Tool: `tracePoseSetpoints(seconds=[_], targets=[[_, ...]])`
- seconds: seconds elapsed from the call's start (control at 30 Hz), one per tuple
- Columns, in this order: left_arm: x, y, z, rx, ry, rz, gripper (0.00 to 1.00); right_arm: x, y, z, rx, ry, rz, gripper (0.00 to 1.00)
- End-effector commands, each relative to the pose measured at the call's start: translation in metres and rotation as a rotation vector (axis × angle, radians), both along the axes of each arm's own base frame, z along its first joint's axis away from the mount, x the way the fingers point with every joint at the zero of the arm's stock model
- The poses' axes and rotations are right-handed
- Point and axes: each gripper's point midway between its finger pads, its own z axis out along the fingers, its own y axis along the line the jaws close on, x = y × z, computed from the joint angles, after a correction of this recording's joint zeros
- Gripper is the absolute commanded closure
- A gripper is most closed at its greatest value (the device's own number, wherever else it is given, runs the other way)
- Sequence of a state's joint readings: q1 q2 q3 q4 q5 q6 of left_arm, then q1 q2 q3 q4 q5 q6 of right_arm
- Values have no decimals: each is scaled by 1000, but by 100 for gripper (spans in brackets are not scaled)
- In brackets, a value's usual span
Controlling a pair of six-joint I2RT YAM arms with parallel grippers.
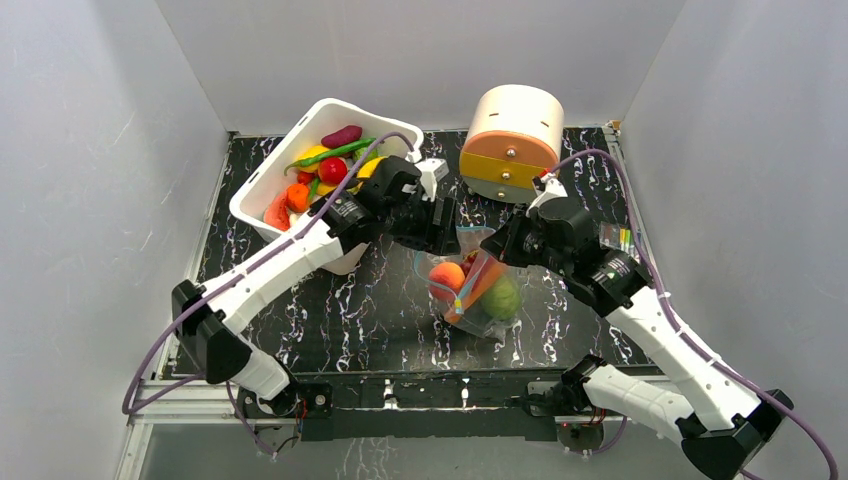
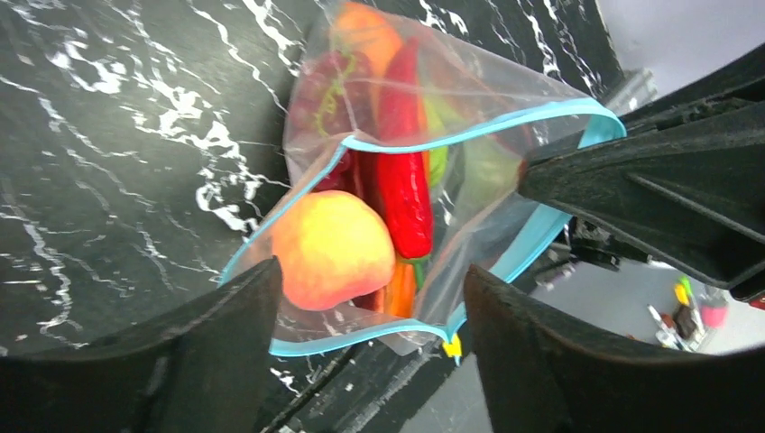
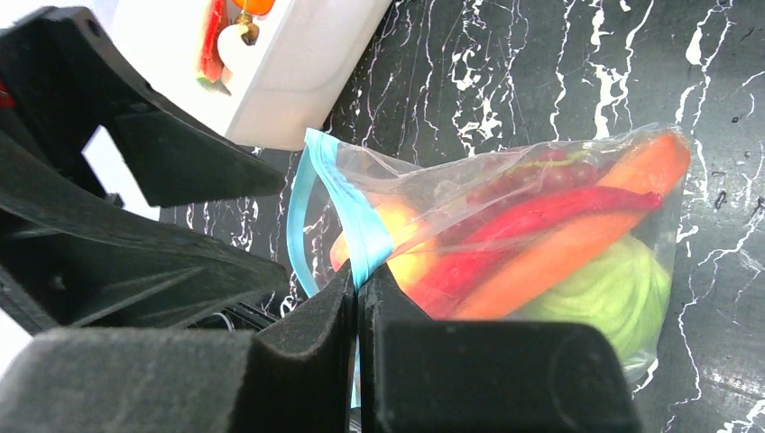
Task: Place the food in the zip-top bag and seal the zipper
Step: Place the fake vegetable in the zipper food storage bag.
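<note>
Clear, crinkly zip-top bag (image 3: 424,185) hanging from the right gripper above the dark marbled table (image 1: 350,310) with its mouth gaping, blue-teal zipper (image 2: 469,126) unsealed, food inside: peach (image 2: 329,248) at the mouth, long red pepper (image 2: 403,194), orange carrot (image 3: 586,239), pale green cabbage (image 3: 613,293) deepest

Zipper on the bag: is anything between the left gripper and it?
Nothing visible does. The open left gripper faces the zipper directly; the peach sits inside the bag mouth. The right gripper pinches the strip partway along, off to the side.

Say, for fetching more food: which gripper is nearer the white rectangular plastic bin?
Left. The left gripper hangs open beside the bin; the right gripper, farther off, pinches the clear plastic bag's teal zipper strip.
</note>
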State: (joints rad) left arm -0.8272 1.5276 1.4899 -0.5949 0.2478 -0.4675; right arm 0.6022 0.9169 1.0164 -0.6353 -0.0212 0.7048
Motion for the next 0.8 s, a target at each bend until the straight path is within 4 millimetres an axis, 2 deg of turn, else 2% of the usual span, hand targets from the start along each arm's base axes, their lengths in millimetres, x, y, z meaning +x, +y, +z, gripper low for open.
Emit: tracePoseSetpoints(seconds=[0.0,0.07,0.1,0.2,0.33,0.57,0.77], targets=[[22,35,37,62,-210,126,22,3,-5,27,25,-110,-17,100],[32,47,41,104,-270,175,14,2,-7,29,23,-118,-20,100],[39,54,45,134,-301,198,3,0,-8,29,27,-120,-16,100],[60,73,53,212,-371,264,2,-5,-10,31,30,-129,-7,100],[89,100,48,219,-355,342,2,-9,-11,34,35,-137,1,100],[131,142,38,214,-314,457,23,-14,-9,34,49,-132,22,100],[164,189,13,260,-291,571,37,-12,-4,37,54,-126,41,100]])
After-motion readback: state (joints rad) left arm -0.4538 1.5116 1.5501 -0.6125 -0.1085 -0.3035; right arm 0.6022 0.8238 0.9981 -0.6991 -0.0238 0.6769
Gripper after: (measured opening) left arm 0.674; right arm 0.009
